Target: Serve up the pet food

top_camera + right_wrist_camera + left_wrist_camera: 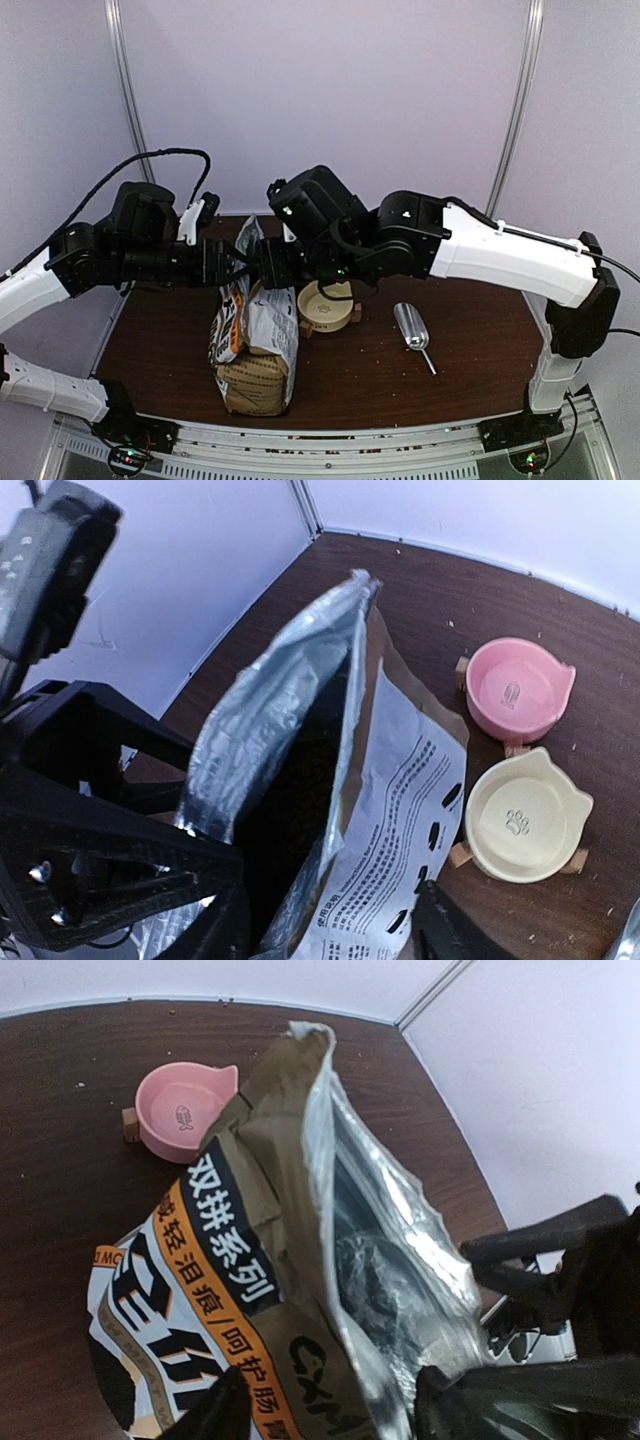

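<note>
- One printed bag (255, 330) is pictured standing upright on the dark worktop (470, 350), its top gaping between the two arms.
- The pet food (300, 780) is glimpsed as a dark mass down inside the bag.
- Two bowls are set just beside each other, to the right of the bag: one pink bowl (185, 1110) and one cream bowl (525, 820).
- One metal scoop (411, 327) is laid further right, apart from both bowls.
- The left claw (330, 1380) is held partly open astride the bag's orange-lettered wall.
- The right claw (330, 895) is likewise parted astride the white-printed wall; a firm grip cannot be made out.
</note>
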### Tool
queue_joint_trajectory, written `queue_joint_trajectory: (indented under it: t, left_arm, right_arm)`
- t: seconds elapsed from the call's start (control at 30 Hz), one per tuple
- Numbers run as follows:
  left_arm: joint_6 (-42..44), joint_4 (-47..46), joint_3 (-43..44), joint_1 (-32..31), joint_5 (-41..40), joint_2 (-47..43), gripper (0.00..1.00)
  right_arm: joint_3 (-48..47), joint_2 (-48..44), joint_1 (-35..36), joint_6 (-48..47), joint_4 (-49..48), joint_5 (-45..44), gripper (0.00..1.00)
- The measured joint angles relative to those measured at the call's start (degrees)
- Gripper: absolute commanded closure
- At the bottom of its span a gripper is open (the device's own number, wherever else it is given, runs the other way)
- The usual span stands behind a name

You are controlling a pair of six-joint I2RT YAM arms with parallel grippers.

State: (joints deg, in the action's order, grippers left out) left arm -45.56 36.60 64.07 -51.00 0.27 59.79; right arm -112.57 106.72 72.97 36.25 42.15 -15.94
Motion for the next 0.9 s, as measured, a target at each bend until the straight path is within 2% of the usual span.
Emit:
queue_joint_trajectory:
  t: [0.03, 0.07, 0.13, 0.17, 0.27, 0.33, 0.7, 0.9]
  left_arm:
    - [-0.17, -0.11, -0.11, -0.02, 0.04, -0.31, 0.55]
    - [-0.26, -0.2, -0.15, -0.02, 0.0, -0.61, 0.62]
    - [-0.28, -0.39, -0.31, -0.11, 0.09, -1.36, 0.79]
    - [0.0, -0.42, -0.33, -0.13, -0.04, -1.77, 0.85]
    - [0.0, -0.33, -0.31, -0.28, -0.2, -2.67, 0.93]
    - [0.39, -0.09, -0.31, -0.37, -0.28, -2.97, 1.0]
    - [1.4, 2.08, 1.55, -0.37, -0.55, -2.97, 1.0]
    - [5.46, 13.16, 12.24, -0.35, -3.15, -0.52, 1.0]
  right_arm:
    - [0.0, 0.24, 0.0, -0.13, 0.46, -0.02, 0.68]
    - [0.0, 0.48, 0.0, 0.13, 0.92, -0.15, 0.74]
    - [0.0, 0.59, 0.13, 0.2, 1.64, -0.39, 0.82]
    - [0.0, 0.59, 0.31, 0.04, 1.9, -0.61, 0.86]
    - [-0.17, 0.59, 0.5, 0.17, 2.6, -1.03, 0.99]
    - [-0.37, 0.59, 0.61, 0.02, 3.17, -1.22, 1.0]
    - [-0.9, 0.55, 0.72, -0.52, 5.05, -2.8, 1.0]
    - [-7.17, 0.59, 1.07, -1.05, 15.74, -9.62, 1.0]
